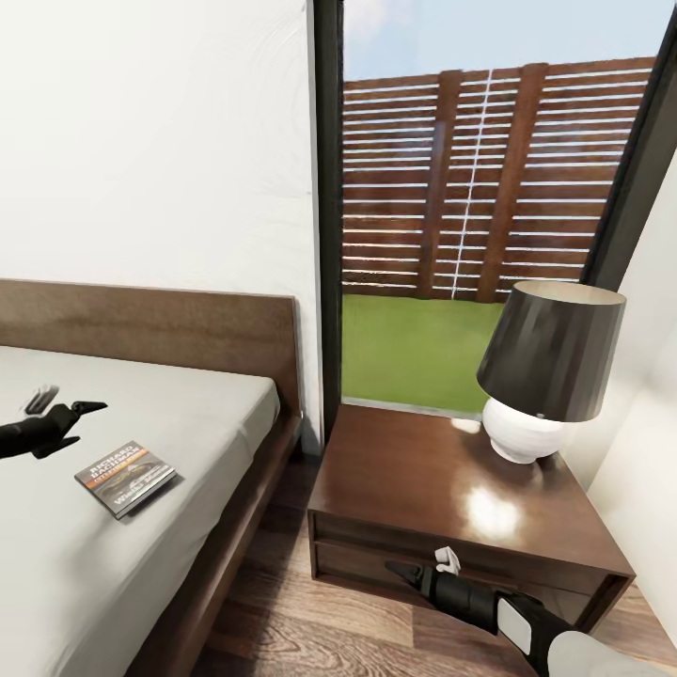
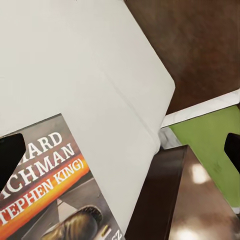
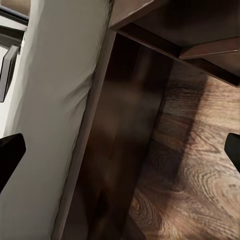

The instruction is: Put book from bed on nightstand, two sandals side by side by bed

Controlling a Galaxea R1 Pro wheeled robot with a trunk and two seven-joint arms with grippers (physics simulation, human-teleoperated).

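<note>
The book [image 1: 125, 477] lies flat on the light-grey mattress of the bed [image 1: 179, 414], near its right edge, with the orange title band facing up. My left gripper [image 1: 66, 404] hovers open just behind and to the left of it, holding nothing. In the left wrist view the book [image 2: 50, 190] lies close below the open left gripper [image 2: 120, 150]. The dark-brown nightstand [image 1: 442, 484] stands right of the bed. My right gripper [image 1: 418, 564] hangs open and empty in front of its drawers, low over the floor. The sandals are out of view.
A lamp [image 1: 550, 367] with a dark shade and white base fills the nightstand's back right corner. A narrow strip of wood floor [image 1: 282, 621] separates bed frame and nightstand. A tall dark-framed window [image 1: 470, 188] is behind, and a white wall stands close on the right.
</note>
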